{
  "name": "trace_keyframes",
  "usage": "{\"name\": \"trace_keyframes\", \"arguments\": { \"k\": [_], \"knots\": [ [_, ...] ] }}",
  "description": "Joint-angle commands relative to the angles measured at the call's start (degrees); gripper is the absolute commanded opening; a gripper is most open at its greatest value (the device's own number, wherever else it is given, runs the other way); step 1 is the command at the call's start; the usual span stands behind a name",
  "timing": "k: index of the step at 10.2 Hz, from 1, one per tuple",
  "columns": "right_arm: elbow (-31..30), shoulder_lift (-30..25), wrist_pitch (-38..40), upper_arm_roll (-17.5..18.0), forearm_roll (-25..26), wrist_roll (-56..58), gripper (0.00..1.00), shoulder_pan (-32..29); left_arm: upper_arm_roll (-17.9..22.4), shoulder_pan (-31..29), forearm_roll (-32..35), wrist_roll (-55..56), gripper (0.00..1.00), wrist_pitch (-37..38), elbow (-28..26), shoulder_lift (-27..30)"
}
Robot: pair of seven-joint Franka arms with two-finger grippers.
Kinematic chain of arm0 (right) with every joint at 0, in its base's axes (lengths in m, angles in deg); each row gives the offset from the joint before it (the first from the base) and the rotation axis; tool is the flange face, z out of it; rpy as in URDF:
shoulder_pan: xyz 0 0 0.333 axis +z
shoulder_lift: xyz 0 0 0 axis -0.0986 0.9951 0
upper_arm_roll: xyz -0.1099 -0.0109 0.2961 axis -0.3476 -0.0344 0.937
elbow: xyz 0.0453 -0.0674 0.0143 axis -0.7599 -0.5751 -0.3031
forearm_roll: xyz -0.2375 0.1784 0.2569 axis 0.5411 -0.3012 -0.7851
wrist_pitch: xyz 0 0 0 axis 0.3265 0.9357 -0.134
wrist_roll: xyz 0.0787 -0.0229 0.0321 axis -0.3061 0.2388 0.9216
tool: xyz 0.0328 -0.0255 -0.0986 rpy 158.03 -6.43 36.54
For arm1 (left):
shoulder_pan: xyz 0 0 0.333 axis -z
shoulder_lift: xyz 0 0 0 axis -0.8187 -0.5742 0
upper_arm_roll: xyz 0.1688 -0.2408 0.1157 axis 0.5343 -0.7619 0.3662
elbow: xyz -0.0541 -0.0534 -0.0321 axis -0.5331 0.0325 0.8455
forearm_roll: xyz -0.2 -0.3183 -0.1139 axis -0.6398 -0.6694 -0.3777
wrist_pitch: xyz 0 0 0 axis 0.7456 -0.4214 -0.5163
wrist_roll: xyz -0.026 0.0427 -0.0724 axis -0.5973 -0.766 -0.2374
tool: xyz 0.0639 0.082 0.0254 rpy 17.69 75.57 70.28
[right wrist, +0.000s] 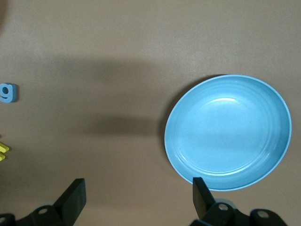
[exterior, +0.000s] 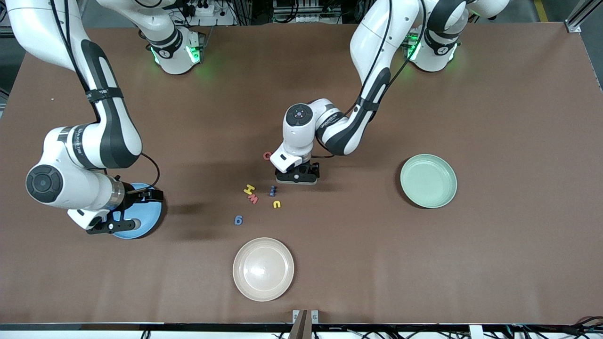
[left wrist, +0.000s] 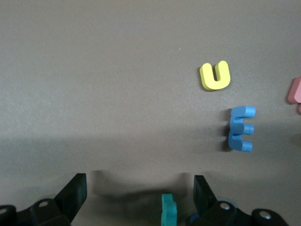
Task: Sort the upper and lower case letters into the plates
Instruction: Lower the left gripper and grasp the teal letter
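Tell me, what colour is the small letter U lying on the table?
Yellow. The letter U shows best in the left wrist view, beside a blue letter E.

You are looking at a robotics lab, not a home. Two white arms are bolted at the edge of a wide table under a plain brown cover. Past that edge you can see metal frame rails, power strips and loose cables.
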Motion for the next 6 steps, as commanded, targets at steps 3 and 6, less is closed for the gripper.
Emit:
{"name": "trace_keyframes", "arguments": {
  "k": [3, 6],
  "knots": [
    [0.99, 0.45, 0.78, 0.22, -0.98, 0.69, 1.00, -0.55, 0.91, 1.15, 1.47, 3.06, 0.83, -0.21, 1.36, -0.71],
    [1.08, 0.54, 0.69, 0.22, -0.90, 0.69, 1.00, -0.55, 0.73, 1.59, 1.03, 3.41, 0.65, 0.50, 1.10, -0.62]
  ]
}}
